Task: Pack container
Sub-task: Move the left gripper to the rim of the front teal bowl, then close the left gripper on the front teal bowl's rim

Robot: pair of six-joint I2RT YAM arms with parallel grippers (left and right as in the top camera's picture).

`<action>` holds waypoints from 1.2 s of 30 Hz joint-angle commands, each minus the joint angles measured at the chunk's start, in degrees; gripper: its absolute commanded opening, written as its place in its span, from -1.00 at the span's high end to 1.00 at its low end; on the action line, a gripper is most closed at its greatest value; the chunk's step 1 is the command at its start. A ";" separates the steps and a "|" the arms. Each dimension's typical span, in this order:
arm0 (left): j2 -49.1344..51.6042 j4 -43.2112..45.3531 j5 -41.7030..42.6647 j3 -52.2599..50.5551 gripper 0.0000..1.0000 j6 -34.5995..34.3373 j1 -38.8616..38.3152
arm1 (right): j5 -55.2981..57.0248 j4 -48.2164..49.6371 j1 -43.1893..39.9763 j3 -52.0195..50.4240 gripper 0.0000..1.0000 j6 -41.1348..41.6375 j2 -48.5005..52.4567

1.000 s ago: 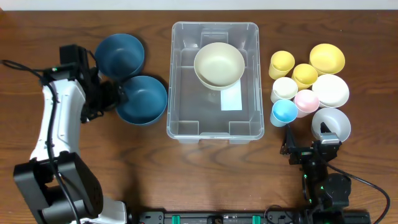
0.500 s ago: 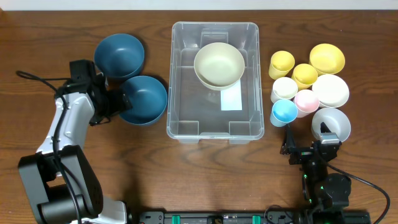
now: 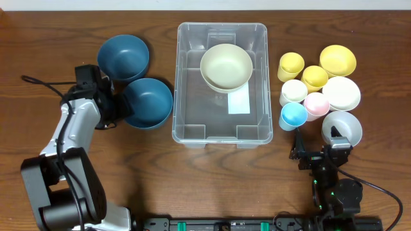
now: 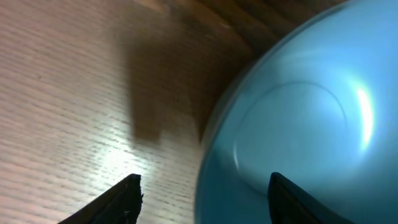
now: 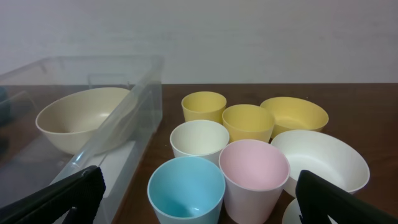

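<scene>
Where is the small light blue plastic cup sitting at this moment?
Overhead, the light blue plastic cup stands on the right side, just outside the clear rectangular plastic container, beside the pink plastic cup.

Centre frame, a clear container (image 3: 182, 96) holds one cream bowl (image 3: 226, 65). At left, the left gripper (image 3: 119, 108) sits at the left rim of the lower blue bowl (image 3: 151, 102), below the upper blue bowl (image 3: 123, 56). Pastel cups and bowls (image 3: 315, 77) crowd the right.
</scene>
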 commanded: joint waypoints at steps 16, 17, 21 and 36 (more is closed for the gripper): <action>3.34 2.14 -0.50 -0.13 0.41 0.20 -2.62 | -0.59 -0.20 -0.44 -0.13 -0.99 0.70 -0.37; 3.34 2.14 -0.87 -0.15 0.48 0.20 -2.62 | -0.59 -0.20 -0.44 -0.13 -0.98 0.70 -0.37; 3.34 1.77 -1.18 -0.13 0.61 0.20 -2.60 | -0.59 -0.20 -0.44 -0.13 -0.98 0.70 -0.37; 2.47 -2.99 -1.38 -0.07 0.88 0.20 -1.46 | -0.59 -0.20 -0.44 -0.13 -0.99 0.70 -0.37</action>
